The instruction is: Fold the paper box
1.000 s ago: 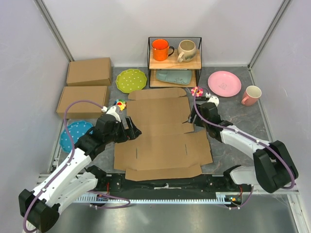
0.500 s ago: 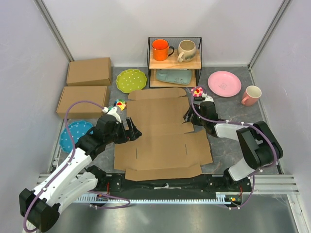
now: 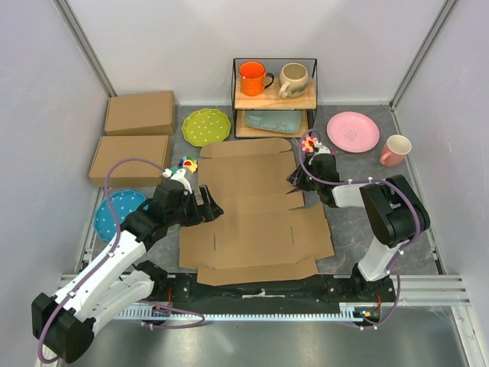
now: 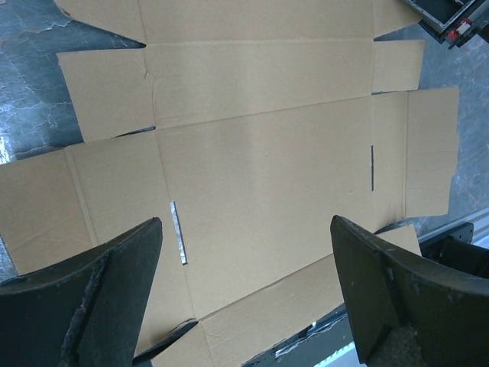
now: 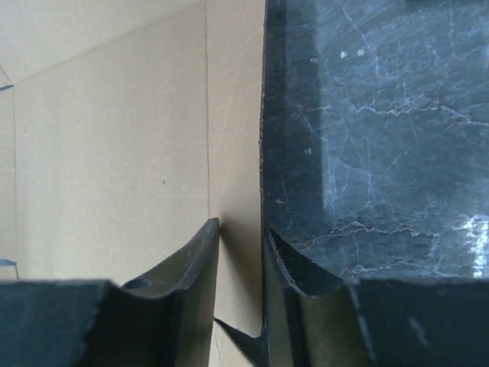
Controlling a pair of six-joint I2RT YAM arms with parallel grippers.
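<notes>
On the tabletop (image 3: 348, 237), flat paper box (image 3: 256, 222), left hand (image 4: 246, 223) wide open above, right hand (image 5: 240, 226) nearly closed astride its edge, grip unclear.

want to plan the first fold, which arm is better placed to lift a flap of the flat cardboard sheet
right, likely: the right claw straddles the paper box at its right edge strip; the left claw hangs wide open above the sheet

Paper box (image 3: 256, 222) before shelf rack (image 3: 275, 95)
</notes>
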